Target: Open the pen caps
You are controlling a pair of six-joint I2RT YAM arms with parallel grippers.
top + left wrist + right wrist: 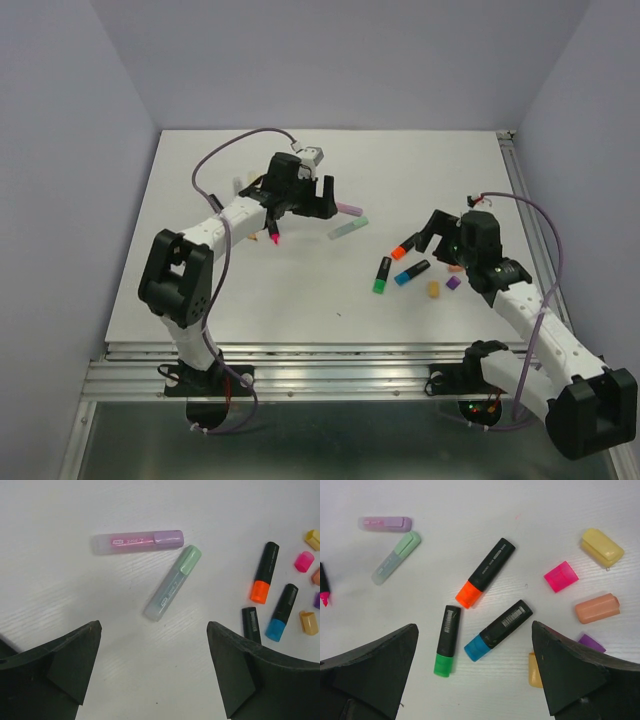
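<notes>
I see everything lying on the white worktop [330, 290]. Both claws are spread wide and hold nothing. My left claw [152, 630] hangs above two pastel pens lying close together, the purple-capped pen [137, 542] and the mint-capped pen [172, 582]. My right claw [475, 627] hangs above three black pens with caps on: the orange-capped pen [485, 572], the blue-capped pen [498, 630] and the green-capped pen [446, 640]. To their right lie loose caps: a yellow cap [602, 546], a peach cap [597, 608], a pink cap [561, 576] and a purple cap [592, 642].
</notes>
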